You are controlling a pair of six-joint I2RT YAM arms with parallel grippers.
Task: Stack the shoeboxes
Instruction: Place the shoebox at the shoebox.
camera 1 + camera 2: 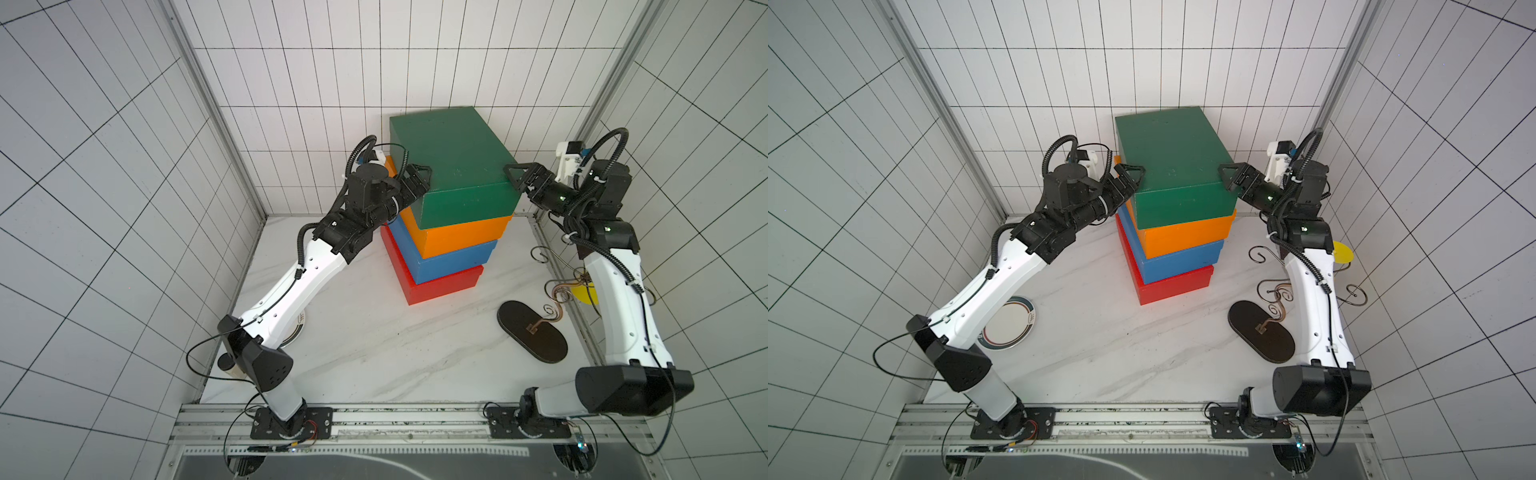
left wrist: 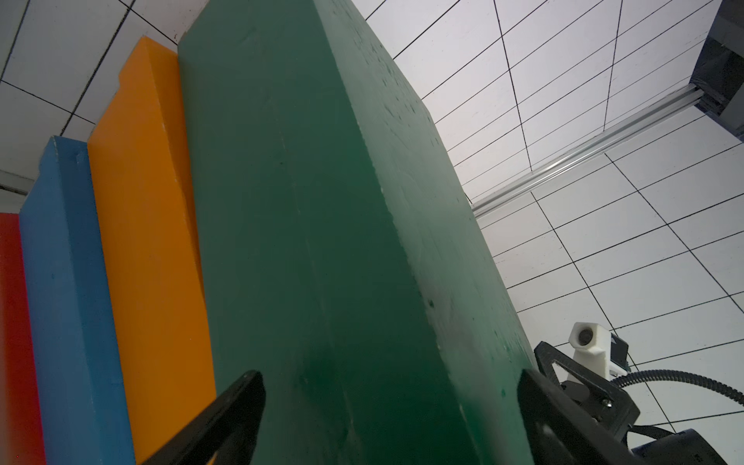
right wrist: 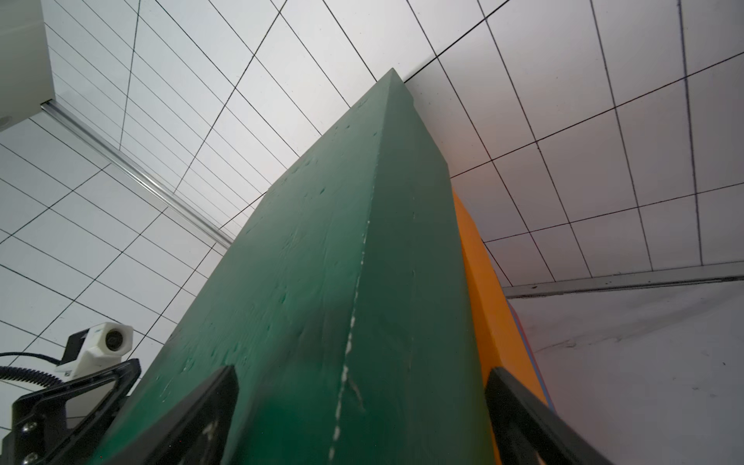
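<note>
Green shoebox (image 1: 453, 158) up top, crowning the stack: orange shoebox (image 1: 465, 239) beneath, blue shoebox (image 1: 453, 266), then red shoebox (image 1: 444, 286) on the desk (image 1: 374, 353) near its far edge. Left gripper (image 1: 422, 180) and right gripper (image 1: 513, 178) flank the green one's near corners, jaws spread wide, released. Black oval stand (image 1: 532, 332) sits by the right edge.

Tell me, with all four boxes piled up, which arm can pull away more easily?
Right, probably. The right gripper only straddles the near corner of the green shoebox, jaws open, arm clear of the stack. The left gripper is open too, but its wrist crowds the orange shoebox and blue shoebox.
</note>
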